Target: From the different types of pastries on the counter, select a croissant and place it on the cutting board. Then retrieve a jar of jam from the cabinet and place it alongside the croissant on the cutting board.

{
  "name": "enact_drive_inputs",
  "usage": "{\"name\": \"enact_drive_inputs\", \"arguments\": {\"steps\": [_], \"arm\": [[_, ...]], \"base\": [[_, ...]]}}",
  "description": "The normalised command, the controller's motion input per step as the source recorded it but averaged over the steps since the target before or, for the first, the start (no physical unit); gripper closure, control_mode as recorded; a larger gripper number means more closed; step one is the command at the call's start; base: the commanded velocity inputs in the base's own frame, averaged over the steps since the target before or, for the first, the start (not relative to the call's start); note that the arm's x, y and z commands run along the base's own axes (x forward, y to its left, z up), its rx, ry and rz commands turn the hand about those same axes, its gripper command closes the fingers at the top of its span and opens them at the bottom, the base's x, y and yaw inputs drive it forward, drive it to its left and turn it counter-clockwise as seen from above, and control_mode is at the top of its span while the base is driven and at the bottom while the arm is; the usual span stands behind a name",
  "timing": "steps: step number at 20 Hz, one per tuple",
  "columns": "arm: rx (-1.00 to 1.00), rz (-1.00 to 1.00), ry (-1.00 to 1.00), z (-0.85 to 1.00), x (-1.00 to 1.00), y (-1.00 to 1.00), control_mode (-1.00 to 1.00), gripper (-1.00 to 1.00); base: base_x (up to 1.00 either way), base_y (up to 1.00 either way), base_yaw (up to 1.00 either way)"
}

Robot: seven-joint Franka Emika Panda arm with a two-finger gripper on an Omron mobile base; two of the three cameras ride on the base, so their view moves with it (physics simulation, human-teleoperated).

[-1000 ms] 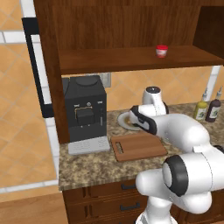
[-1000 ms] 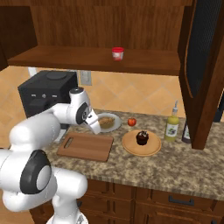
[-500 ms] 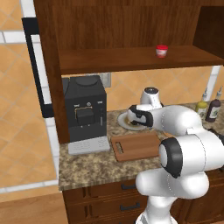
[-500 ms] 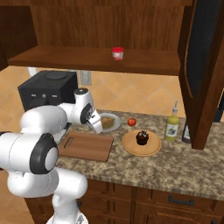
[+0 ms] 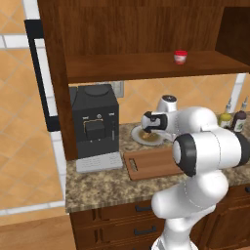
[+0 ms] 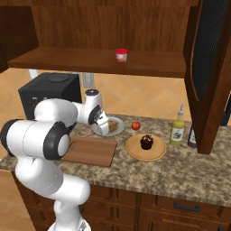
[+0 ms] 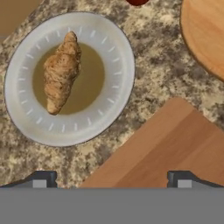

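Note:
The golden-tan croissant (image 7: 61, 72) lies on a white plate (image 7: 119, 52) on the granite counter (image 7: 157, 74). My gripper (image 7: 112, 181) hangs above the plate's near side and the corner of the reddish-brown cutting board (image 7: 175, 148); it is open with nothing between its fingertips (image 7: 43, 178). From the base, my hand (image 5: 155, 122) hovers over the plate (image 5: 149, 138), behind the board (image 5: 151, 163). The red jam jar (image 5: 180, 57) stands on the cabinet shelf (image 5: 146, 68). The dark brown pastry (image 6: 146, 142) sits on a round tan plate (image 6: 155, 153).
A black coffee machine (image 5: 95, 124) stands left of the board. A small red fruit (image 6: 136, 125) lies between the two plates. Bottles (image 6: 177, 131) stand at the right, under the open cabinet door (image 6: 210, 67). Drawer fronts run below the counter edge.
The arm has unfolded, its elbow swinging forward, and the hand has shifted slightly forward toward the croissant plate. The gripper stays open; the croissant, board and jar have not moved.

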Motion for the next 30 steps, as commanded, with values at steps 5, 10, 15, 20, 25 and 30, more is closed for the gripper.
{"name": "enact_drive_inputs", "arguments": {"steps": [5,10,15,20,25,30], "arm": [[0.06,-0.04,0.0,-0.08,0.44,0.0,-1.0,-1.0],[0.03,-0.08,0.04,-0.1,0.32,0.0,-1.0,-1.0],[0.02,-0.06,0.01,-0.18,0.22,-0.05,-1.0,-1.0],[0.03,-0.05,0.0,-0.19,0.25,-0.06,-1.0,-1.0],[0.01,-0.03,0.0,-0.2,0.31,-0.04,-1.0,-1.0],[0.02,0.0,0.0,-0.13,0.45,-0.06,-1.0,-1.0]], "base": [[0.0,0.0,0.0],[0.0,0.0,0.0],[0.0,0.0,0.0],[0.0,0.0,0.0],[0.0,0.0,0.0],[0.0,0.0,0.0]]}}
